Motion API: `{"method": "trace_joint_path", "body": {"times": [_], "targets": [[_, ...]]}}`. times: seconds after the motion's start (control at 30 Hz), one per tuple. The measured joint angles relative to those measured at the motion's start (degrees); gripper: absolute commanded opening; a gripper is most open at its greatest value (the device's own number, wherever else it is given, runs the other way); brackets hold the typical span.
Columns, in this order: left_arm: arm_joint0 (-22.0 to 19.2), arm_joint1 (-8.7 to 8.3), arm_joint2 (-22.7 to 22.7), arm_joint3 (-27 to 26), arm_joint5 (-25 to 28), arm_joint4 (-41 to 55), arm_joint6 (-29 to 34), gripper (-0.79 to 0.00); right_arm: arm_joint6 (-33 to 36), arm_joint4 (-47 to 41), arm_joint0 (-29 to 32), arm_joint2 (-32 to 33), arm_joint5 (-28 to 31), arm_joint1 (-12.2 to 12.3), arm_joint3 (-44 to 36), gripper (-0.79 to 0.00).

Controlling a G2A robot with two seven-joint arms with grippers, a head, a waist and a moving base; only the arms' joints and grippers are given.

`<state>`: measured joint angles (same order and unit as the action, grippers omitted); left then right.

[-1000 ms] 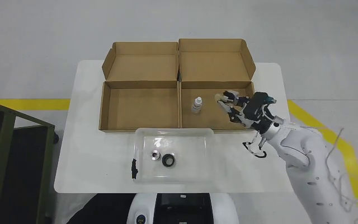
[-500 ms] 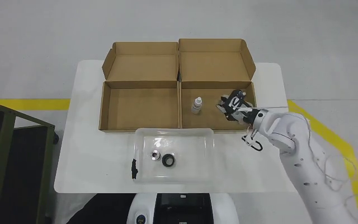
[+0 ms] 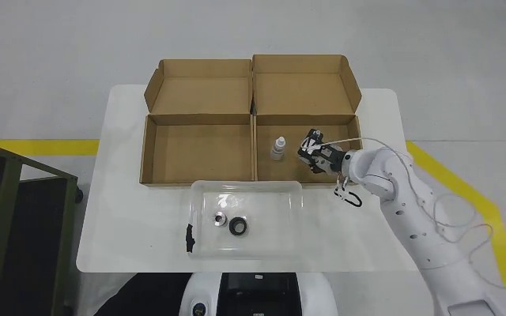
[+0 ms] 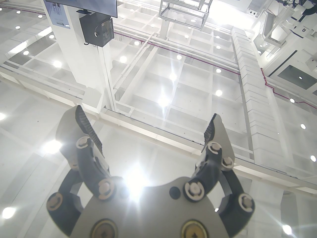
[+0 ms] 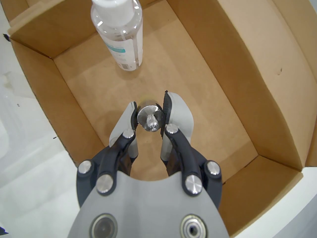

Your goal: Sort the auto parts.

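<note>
My right gripper [image 5: 149, 111] [image 3: 310, 147] hangs inside the right cardboard box [image 3: 345, 126] [image 5: 247, 58], shut on a small silver metal part [image 5: 148, 119] with a threaded stub. A clear spray bottle [image 3: 278, 147] [image 5: 119, 23] with a white cap stands upright in the same box, beyond the gripper. The left cardboard box [image 3: 198, 150] holds nothing. A clear plastic tray [image 3: 292, 217] at the table's front holds a silver ring part [image 3: 217, 220] and a black ring part [image 3: 239, 227]. My left gripper [image 4: 146, 125] is open, pointing up at a ceiling.
A small black part [image 3: 189, 236] lies at the tray's left edge. Both boxes have their lids folded back toward the far side of the white table [image 3: 118, 205]. Bare table lies left and right of the tray.
The right arm has moved left, farther into the right box toward the bottle, and its wrist has turned. The metal part stays in its grip.
</note>
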<state>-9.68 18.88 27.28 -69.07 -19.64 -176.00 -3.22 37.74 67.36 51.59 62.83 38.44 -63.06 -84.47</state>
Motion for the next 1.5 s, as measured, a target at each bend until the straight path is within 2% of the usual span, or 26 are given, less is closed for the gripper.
{"method": "trace_joint_path", "body": {"times": [0.1, 0.13, 0.17, 0.23, 0.27, 0.53, 0.73, 0.87, 1.17, 1.5], "targets": [[0.0, 0.00, 0.0, 0.0, 0.0, 0.0, 0.0, 0.000, 0.3, 0.5, -1.3, -1.5, -0.5, -0.4, 1.4, -0.767], [0.0, 0.00, 0.0, 0.0, 0.0, 0.0, 0.0, 0.000, 0.3, 0.6, -1.6, -1.8, -0.7, -0.5, 1.7, -0.662], [0.0, 0.00, 0.0, 0.0, 0.0, 0.0, 0.0, 0.000, 0.3, 0.9, -2.0, -2.2, -0.9, -0.6, 1.9, -0.603], [0.0, 0.00, 0.0, 0.0, 0.0, 0.0, 0.0, 0.000, 0.6, 1.4, -2.5, -2.8, -1.4, -0.7, 2.1, -0.523], [0.0, 0.00, 0.0, 0.0, 0.0, 0.0, 0.0, 0.000, 0.8, 1.7, -2.7, -3.2, -1.6, -0.8, 2.1, -0.511], [0.0, 0.00, 0.0, 0.0, 0.0, 0.0, 0.0, 0.000, 1.2, 2.4, -4.2, -5.3, -2.1, -1.3, 2.9, -0.514], [0.0, 0.00, 0.0, 0.0, 0.0, 0.0, 0.0, 0.000, 0.2, 2.7, -3.7, -4.4, -2.3, -1.1, 0.9, -0.483], [0.0, 0.00, 0.0, 0.0, 0.0, 0.0, 0.0, 0.000, -0.1, 3.0, -0.8, -1.6, -1.8, -0.2, -4.3, -0.440], [0.0, 0.00, 0.0, 0.0, 0.0, 0.0, 0.0, 0.000, -1.7, 4.4, 8.3, 4.5, -0.7, 1.6, -19.2, -0.409], [0.0, 0.00, 0.0, 0.0, 0.0, 0.0, 0.0, 0.000, -6.0, 4.5, 16.5, 4.7, 4.2, 2.6, -28.2, -0.363]]}}
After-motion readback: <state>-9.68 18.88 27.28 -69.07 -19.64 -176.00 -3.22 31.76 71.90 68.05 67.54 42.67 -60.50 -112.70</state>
